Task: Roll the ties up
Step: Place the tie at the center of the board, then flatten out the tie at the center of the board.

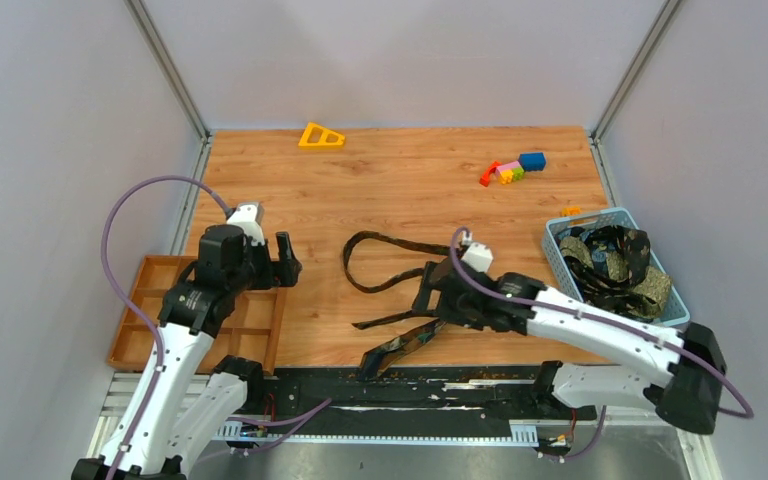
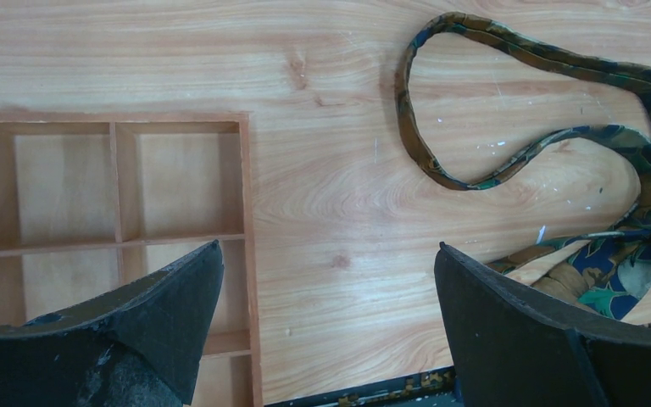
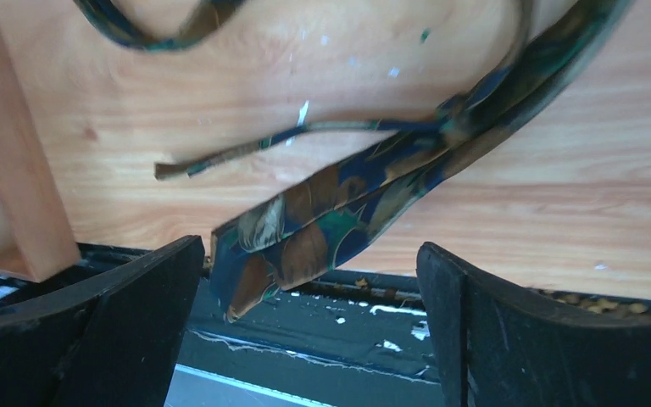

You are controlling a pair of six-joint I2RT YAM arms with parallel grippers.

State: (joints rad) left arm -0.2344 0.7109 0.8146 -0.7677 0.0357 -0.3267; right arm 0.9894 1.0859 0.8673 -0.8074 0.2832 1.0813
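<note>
One dark mottled tie [image 1: 372, 262] lies unrolled on the wooden table, its narrow part looped at the centre and its wide end [image 1: 400, 350] reaching over the near edge. My right gripper [image 1: 424, 298] is open just above the tie's wide part. In the right wrist view the wide end [image 3: 305, 229] lies between and beyond the spread fingers [image 3: 127, 314], not gripped. My left gripper [image 1: 286, 258] is open and empty, left of the tie's loop. In the left wrist view the loop [image 2: 492, 170] lies ahead to the right of the open gripper [image 2: 331, 280].
A blue basket [image 1: 557, 232] at the right holds more ties [image 1: 620, 262]. A wooden compartment tray [image 1: 150, 268] sits at the left, its edge [image 2: 246, 212] under the left gripper. Toy blocks [image 1: 512, 169] and a yellow triangle [image 1: 321, 136] lie at the back.
</note>
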